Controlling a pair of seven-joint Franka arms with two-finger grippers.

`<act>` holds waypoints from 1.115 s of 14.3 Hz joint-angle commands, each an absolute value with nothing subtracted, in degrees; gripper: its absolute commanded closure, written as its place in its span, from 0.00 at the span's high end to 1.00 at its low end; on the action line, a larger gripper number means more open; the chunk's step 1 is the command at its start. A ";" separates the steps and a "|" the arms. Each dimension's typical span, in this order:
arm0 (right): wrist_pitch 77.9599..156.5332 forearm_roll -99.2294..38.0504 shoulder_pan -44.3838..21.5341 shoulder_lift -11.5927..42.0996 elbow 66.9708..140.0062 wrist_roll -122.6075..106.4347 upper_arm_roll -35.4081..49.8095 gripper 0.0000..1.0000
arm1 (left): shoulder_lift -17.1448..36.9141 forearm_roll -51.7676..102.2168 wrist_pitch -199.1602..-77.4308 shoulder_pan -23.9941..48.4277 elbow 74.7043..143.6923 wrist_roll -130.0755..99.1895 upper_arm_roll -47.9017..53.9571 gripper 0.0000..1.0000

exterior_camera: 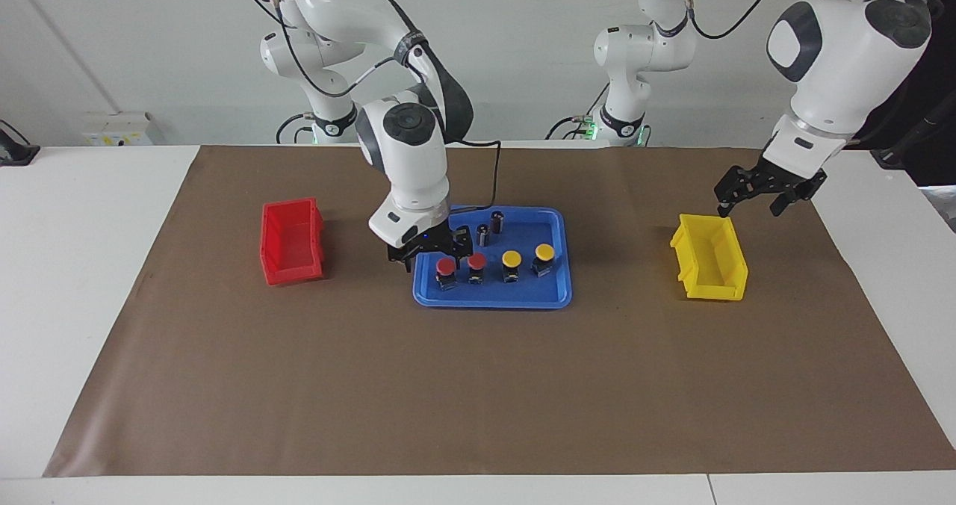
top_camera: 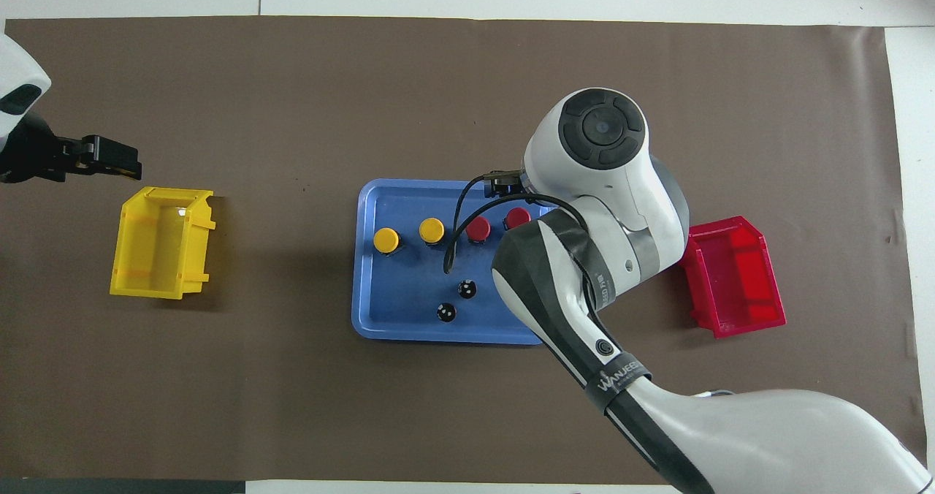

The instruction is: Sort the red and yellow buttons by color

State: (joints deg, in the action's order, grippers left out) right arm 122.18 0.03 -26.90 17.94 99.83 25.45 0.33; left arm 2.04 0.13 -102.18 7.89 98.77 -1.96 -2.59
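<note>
Blue tray point(exterior_camera: 562, 266) holds all four buttons in a row: two red point(exterior_camera: 446, 267) point(exterior_camera: 477, 261), two yellow point(exterior_camera: 511, 258) point(exterior_camera: 544, 252) (plus two dark cylinders point(exterior_camera: 490, 228)). The right gripper point(exterior_camera: 433, 255) hovers open over the end red button; the left gripper point(exterior_camera: 762, 195), open too, hangs above the yellow bin point(exterior_camera: 709, 266).

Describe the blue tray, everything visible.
The blue tray is a shallow rectangular dish with rounded corners and a low raised rim, plastic by its look. It lies flat on the brown mat between the red bin and the yellow bin. It holds four capped buttons in a row and two small dark cylinders.
</note>
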 commanded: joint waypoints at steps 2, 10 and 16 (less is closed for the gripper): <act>127.52 -0.88 -27.51 18.10 103.36 25.75 0.53 0.93 | 4.56 0.26 -106.25 17.90 99.76 -15.95 -2.64 1.00; 128.50 -0.88 -28.39 19.16 105.82 25.40 0.53 0.77 | 6.07 0.88 -117.77 32.34 109.24 -33.12 -2.37 1.00; 128.50 -0.97 -28.30 18.81 106.96 25.40 0.61 0.53 | 8.17 0.88 -124.53 36.39 113.28 -38.06 -2.37 1.00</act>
